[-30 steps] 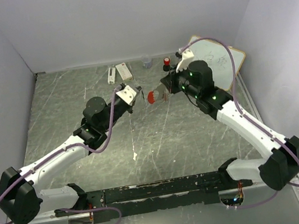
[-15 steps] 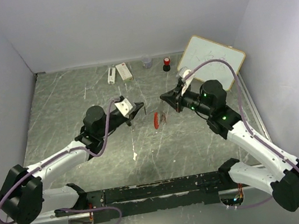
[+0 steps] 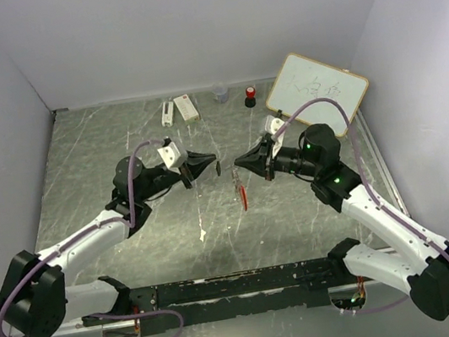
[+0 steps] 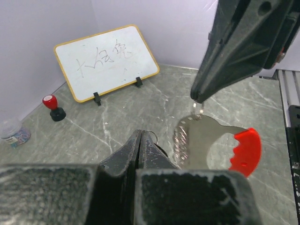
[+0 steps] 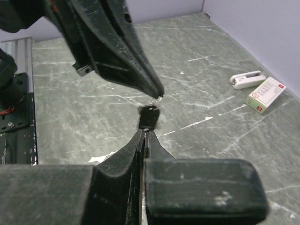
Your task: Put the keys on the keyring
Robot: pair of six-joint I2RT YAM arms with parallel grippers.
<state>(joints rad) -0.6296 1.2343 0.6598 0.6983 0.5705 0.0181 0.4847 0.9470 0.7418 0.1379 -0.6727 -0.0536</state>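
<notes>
Treat the tiny key with the black plastic head and short silver blade as light, hard and slippy — best nipped firmly by one end. Held up off the table, pinched at its top by the pressed-together left gripper. Just beside it, see the curved silver keyring with a red plastic end, dangling loose by its thin loop from the pinching right gripper — likely to swing. No red-headed key in sight.

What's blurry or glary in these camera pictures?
Left wrist view: the left hand in front is blurred, the keyring and whiteboard sharp. Right wrist view: the right hand blurred, the black key sharp. Top view: evenly lit, no strong glare on the table.
</notes>
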